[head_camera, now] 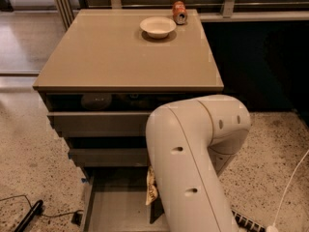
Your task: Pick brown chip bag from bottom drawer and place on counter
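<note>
White arm fills lower right, bent down across cabinet front. Gripper jaws shut on chip bag. Bottom drawer pulled open, floor mostly bare. Brown chip bag held in gripper, being lifted from drawer, only a sliver showing against arm. Counter carries white bowl near far edge, orange can just beside it toward far right corner.

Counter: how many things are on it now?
2: a white bowl near the far edge of the counter, and an orange can behind it to the right. The arm reaches toward the bottom drawer.
</note>
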You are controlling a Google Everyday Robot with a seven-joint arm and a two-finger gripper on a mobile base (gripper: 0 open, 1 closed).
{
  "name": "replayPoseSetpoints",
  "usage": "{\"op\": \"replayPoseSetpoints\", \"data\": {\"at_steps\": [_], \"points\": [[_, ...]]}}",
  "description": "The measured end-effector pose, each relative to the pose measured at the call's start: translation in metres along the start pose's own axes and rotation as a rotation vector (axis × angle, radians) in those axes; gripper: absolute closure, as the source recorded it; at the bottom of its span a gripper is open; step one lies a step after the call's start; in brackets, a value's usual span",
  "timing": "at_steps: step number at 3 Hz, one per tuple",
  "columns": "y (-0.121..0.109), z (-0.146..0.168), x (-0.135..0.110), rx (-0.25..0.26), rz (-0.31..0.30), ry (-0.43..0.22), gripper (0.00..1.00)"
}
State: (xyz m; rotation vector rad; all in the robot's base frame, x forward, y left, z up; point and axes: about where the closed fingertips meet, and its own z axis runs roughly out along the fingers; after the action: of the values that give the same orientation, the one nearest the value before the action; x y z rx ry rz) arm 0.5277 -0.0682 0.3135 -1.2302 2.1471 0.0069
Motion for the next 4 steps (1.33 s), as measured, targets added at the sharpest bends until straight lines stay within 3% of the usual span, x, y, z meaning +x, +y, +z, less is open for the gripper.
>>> {"op": "replayPoseSetpoints", "data": {"at_steps": [1,3,4], "points": [[-0.05,-0.053,0.016,0.131,0.063,0.016,1.0],[-0.052,-0.05,0.018,0.136,0.076,0.032,1.0],[-0.097,-0.089,0.032,0.242,0.139,0.072,1.0]]}}
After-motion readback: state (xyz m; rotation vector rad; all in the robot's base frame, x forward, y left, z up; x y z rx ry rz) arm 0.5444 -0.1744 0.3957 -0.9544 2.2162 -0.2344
